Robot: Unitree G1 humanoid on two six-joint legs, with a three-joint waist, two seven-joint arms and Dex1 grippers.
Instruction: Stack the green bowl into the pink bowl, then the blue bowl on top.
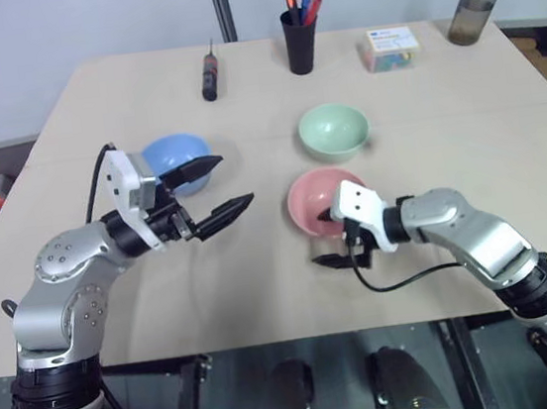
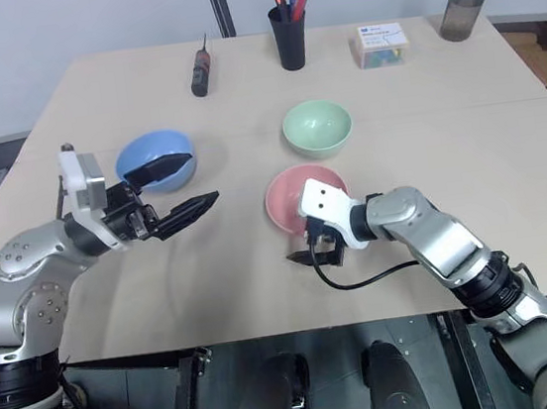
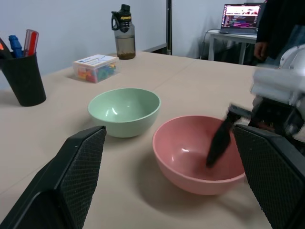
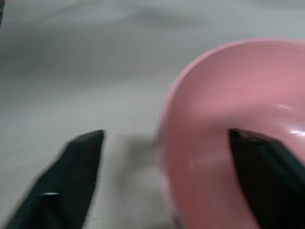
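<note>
As its jaws straddle the pink bowl (image 1: 314, 196) rim, right tool (image 1: 330, 237) wide, left tool (image 1: 219, 185) wide.

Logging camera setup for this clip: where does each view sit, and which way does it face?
Left eye view: head, looking down over table; both arms, left gripper, blue bowl.
Right eye view: same head camera, same scene; right gripper straddling pink bowl rim.
Left wrist view: along open jaws toward green bowl and pink bowl.
Right wrist view: along open jaws, one finger inside pink bowl.
Shared: pink bowl shows in all four.
</note>
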